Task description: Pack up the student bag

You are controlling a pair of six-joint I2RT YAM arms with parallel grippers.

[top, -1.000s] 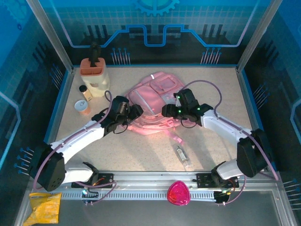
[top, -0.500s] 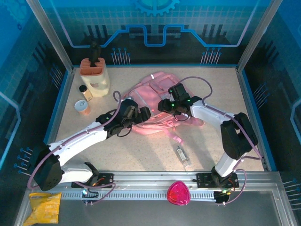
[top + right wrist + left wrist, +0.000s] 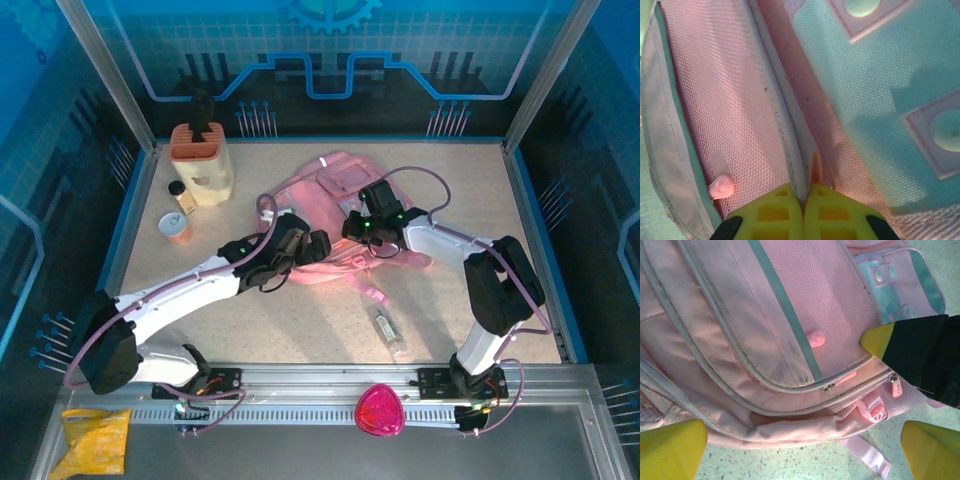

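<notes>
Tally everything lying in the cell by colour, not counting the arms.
Pink: 2, bag, magenta pod
Yellow: 1, packet
Clear: 1, clear bottle
Cream and orange: 2, jug, tub
Tan with black cap: 1, capped bottle
Total: 7

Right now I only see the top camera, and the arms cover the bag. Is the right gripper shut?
Observer: Yes. The right gripper is shut, its tips pressed together at a pale seam on the student bag.
Operator: What about the left one?
Observer: The left gripper is wide open above the bag's edge.
Operator: Can you see any zipper tags?
Observer: A pink zip pull lies on the bag's front, near the right gripper's tip but apart from it.
</notes>
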